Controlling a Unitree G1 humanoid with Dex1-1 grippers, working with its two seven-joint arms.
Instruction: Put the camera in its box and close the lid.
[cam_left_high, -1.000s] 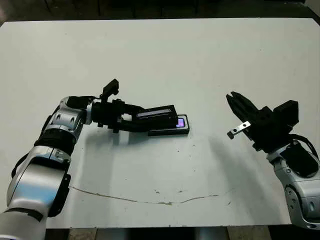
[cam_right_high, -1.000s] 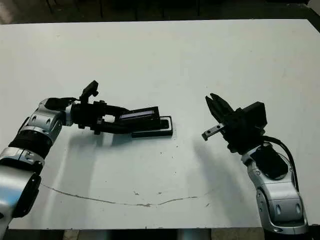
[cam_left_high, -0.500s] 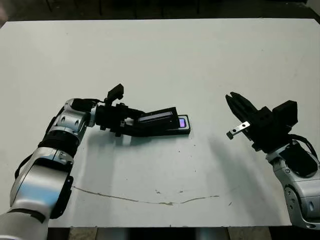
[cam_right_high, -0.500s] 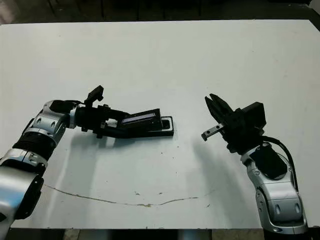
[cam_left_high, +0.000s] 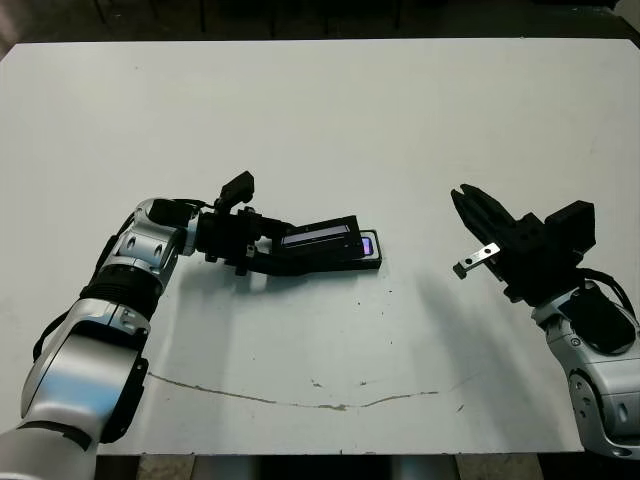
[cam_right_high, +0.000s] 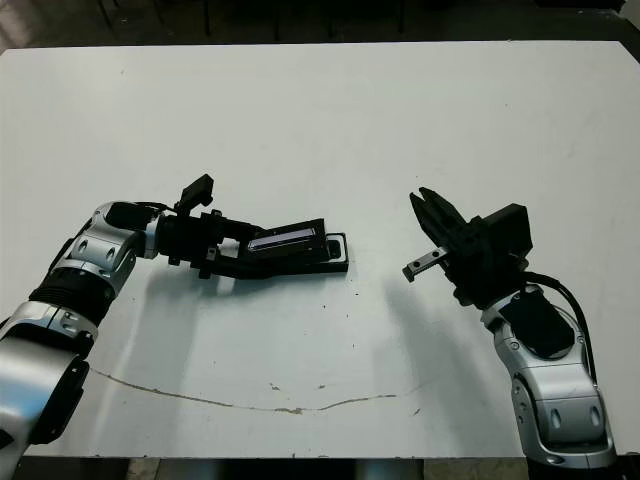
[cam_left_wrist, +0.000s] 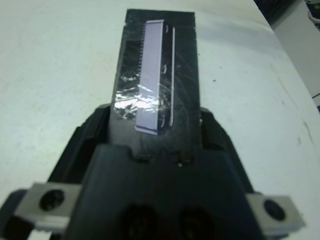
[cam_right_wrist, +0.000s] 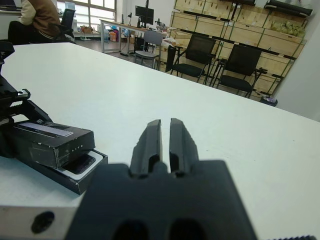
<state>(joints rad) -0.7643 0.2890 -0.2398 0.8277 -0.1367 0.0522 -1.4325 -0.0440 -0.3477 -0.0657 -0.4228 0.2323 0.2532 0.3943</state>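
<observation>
**Lid held tilted over the box and camera**

The lid (cam_left_high: 318, 238), with its silvery-grey stripe up, was pinched at one short end by the left hand (cam_left_high: 275, 245). Its long axis ran across the surface (cam_left_high: 320, 110), from the left hand towards the robot's right, and it sat tilted: the gripped end lower, the free end raised and pointing right and slightly away. It lay over the box (cam_left_high: 340, 262), covering most of it. The box rested flat on the surface near the middle, a little left of centre, its long axis also left to right. At its right end, not covered by the lid, a glossy purple-blue patch of the camera (cam_left_high: 367, 245) showed inside the white-lined tray. In the right wrist view the lid (cam_right_wrist: 52, 142) stood above the box (cam_right_wrist: 75, 172), with a gap at the near end where the dark screen was visible.

The right hand (cam_left_high: 470, 215) hovered well apart to the right, above the surface, its two fingers (cam_right_wrist: 150, 145) pressed nearly together and holding nothing.

Bare surface lay between the box and the right hand, and also on the far side up to the far edge. A thin brownish line (cam_left_high: 300, 398) ran across the surface nearer the robot, well short of the box.
</observation>
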